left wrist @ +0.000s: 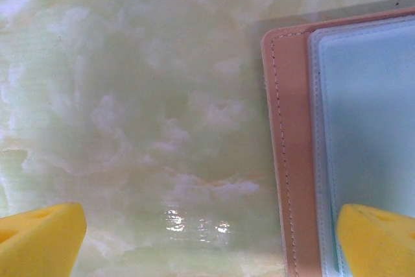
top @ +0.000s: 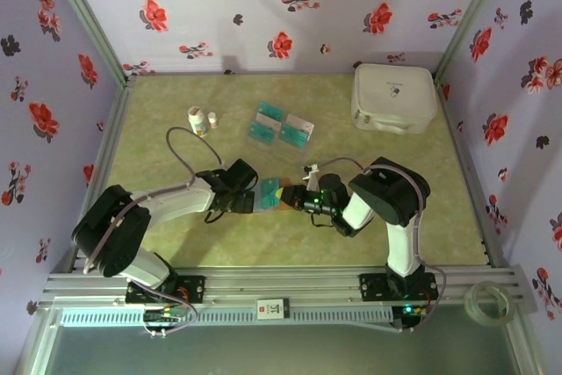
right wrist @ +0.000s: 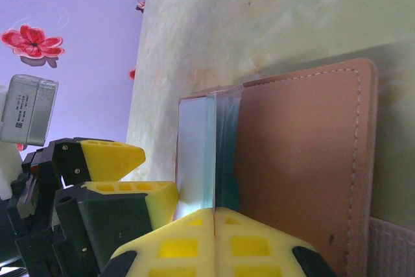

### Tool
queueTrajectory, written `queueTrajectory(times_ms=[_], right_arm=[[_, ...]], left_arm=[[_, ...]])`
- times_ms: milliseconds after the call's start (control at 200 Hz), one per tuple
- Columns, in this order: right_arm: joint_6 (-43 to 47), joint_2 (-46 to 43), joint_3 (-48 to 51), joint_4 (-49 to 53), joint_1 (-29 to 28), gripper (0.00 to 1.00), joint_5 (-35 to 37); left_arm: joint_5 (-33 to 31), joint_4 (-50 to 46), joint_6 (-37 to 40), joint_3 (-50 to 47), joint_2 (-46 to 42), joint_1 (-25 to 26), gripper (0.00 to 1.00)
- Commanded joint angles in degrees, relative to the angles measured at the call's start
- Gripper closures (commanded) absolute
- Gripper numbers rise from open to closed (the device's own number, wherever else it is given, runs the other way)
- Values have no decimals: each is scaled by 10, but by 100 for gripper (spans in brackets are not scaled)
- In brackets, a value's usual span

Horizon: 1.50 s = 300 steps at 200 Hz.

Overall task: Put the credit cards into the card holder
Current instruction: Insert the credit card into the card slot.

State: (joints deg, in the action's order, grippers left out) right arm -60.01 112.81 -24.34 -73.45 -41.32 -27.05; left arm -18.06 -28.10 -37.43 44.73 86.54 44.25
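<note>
Reddish-brown leather with pale stitching is seen on the card holder (right wrist: 298,160), which is laid open and flat on the green marbled table (left wrist: 130,128), near its middle and between the two grippers. Clear plastic sleeves (left wrist: 369,128) are bound inside it. In the right wrist view one leaf is seen edge-on, raised from the leather, and something teal is glimpsed behind it, though whether that is a card cannot be told. The right gripper (right wrist: 214,238) is placed at the holder's right edge with its yellow fingers pressed fully together. The raised leaf's edge is seen to run into the seam between them, so the leaf appears to be pinched there. The left gripper (left wrist: 207,241) is held low over the holder's left edge with its fingers spread wide and nothing gripped. One fingertip (left wrist: 379,241) is seen over the sleeves, the other over bare table. Four credit cards (top: 261,132), teal and pale, are laid flat in a loose cluster farther back on the table, well apart from the holder. Two small white bottles (top: 198,120) are stood to the left of that cluster. A large white rounded case (top: 394,98) is set in the far right corner. A roll of clear tape (top: 489,300) is rested on the frame rail at the near right
</note>
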Motion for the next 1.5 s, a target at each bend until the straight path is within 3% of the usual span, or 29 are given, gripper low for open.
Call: queueTrajectory(times_ms=[0, 890, 1495], right_arm=[[18, 10, 7, 90, -5, 100, -8], [28, -9, 9, 177, -5, 100, 13], [48, -3, -23, 250, -5, 100, -11]], left_arm=[[-21, -20, -10, -6, 6, -5, 0], [-21, -20, -6, -8, 4, -8, 0], [-21, -20, -6, -8, 5, -8, 0]])
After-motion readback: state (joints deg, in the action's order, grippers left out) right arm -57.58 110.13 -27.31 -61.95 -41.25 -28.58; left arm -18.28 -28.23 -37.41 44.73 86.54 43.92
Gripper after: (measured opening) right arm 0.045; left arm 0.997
